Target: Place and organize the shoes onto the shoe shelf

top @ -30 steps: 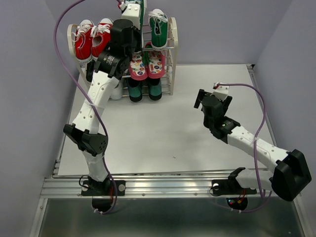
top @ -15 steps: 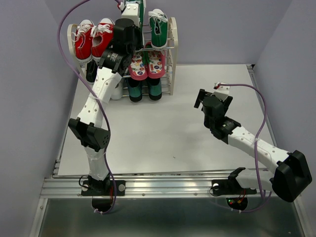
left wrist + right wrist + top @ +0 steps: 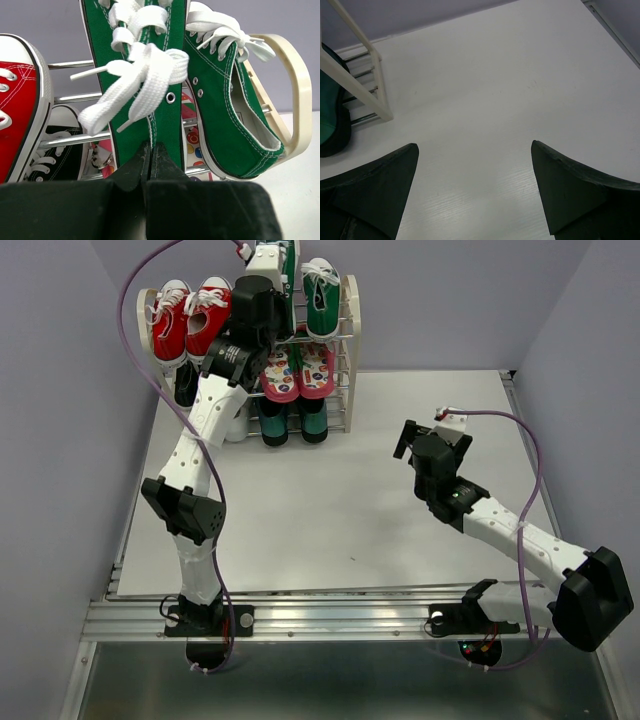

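Note:
My left gripper (image 3: 150, 150) is shut on the heel edge of a green canvas sneaker (image 3: 135, 90) with white laces, holding it at the shoe shelf's (image 3: 351, 320) top tier. From above that gripper (image 3: 272, 290) sits over the shelf's middle and mostly hides the sneaker (image 3: 288, 270). Its mate (image 3: 230, 115) (image 3: 322, 300) lies on the top tier to the right. Pink-red flip-flops (image 3: 298, 370) fill the tier below, and dark green loafers (image 3: 295, 422) the bottom. My right gripper (image 3: 430, 435) (image 3: 475, 150) hangs open over bare table, holding nothing.
Red sneakers (image 3: 185, 320) occupy the shelf's top left, with black sneakers (image 3: 186, 385) below them. The shelf's cream side frame (image 3: 295, 85) curves just right of the resting green sneaker. Purple walls close in the table (image 3: 350, 510) on three sides.
My left arm has shifted a little at the shelf top with the green sneaker. The right arm has stayed put.

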